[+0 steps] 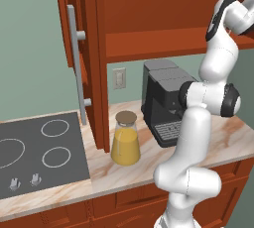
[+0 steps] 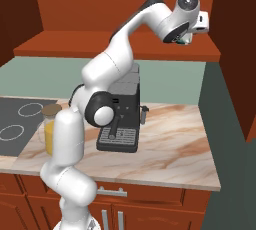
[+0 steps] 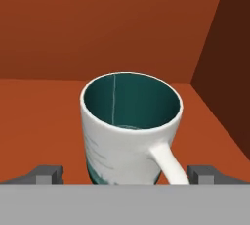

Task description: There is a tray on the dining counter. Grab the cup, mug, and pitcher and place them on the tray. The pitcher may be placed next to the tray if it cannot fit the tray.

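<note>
Early going here: judging by what lies in front of us, nothing has reached the blue carrier yet. The mug (image 3: pixel 131 130) sits on the red-brown floor of the upper cabinet (image 1: pixel 163 14), close to its right-hand inner wall, teal inside facing up and its white handle pointing back toward the camera. The gripper (image 3: pixel 126 175) is right up against it, fingers spread wide apart with one tip on each side of the mug's base, and nothing is clamped between them. From the right base view the hand is reaching high into that open shelf near the right end, arm stretched up and over.

Down on the counter (image 1: pixel 233 142), the pitcher (image 1: pixel 125 139) stands upright with its cork lid on and orange liquid inside, just beside the front edge of the open cabinet door (image 1: pixel 84 58), between the stovetop (image 1: pixel 34 157) and the coffee machine (image 1: pixel 163 100). It looks untouched, so that one is left to do as well.

So the mug comes first, I'd say, with the squeeze not yet made. Watch the obstacles: the shelf's side wall is tight on the mug's right, the handle juts between the fingers, and lifting out means clearing the shelf lip with the coffee machine below and to the left. The tall door panel crowds the pitcher's left side for later.
</note>
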Controlling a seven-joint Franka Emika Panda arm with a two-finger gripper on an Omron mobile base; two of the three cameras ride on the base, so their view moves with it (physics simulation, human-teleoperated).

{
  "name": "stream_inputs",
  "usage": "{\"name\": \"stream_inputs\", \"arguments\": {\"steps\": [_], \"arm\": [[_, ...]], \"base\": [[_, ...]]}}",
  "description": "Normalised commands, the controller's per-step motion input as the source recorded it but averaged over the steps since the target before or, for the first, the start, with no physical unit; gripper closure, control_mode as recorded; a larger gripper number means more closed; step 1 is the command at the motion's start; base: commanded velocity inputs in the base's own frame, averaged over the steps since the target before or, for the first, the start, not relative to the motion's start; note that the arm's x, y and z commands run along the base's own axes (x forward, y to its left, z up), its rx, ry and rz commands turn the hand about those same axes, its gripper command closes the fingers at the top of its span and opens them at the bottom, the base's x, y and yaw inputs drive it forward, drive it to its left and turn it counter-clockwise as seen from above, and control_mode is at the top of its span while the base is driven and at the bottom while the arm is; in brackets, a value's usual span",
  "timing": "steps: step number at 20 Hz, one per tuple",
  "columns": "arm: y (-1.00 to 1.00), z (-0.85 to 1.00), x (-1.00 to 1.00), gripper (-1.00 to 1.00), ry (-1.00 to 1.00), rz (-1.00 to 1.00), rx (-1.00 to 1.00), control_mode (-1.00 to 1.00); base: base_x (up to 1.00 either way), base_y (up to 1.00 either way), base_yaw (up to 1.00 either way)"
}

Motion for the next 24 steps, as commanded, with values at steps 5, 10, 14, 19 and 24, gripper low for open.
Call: {"name": "stream_inputs", "arguments": {"steps": [5,10,14,19,24], "arm": [[0.0,-0.02,0.0,-1.0,0.0,0.0,0.0,-1.0],[0.0,0.0,0.0,-1.0,0.0,0.0,0.0,-1.0],[0.0,0.0,0.0,-1.0,0.0,0.0,0.0,-1.0],[0.0,0.0,0.0,1.0,0.0,0.0,0.0,-1.0],[0.0,0.0,0.0,1.0,0.0,0.0,0.0,-1.0]], "base": [[0.0,0.0,0.0],[0.0,0.0,0.0],[0.0,0.0,0.0],[0.0,0.0,0.0],[0.0,0.0,0.0]]}}
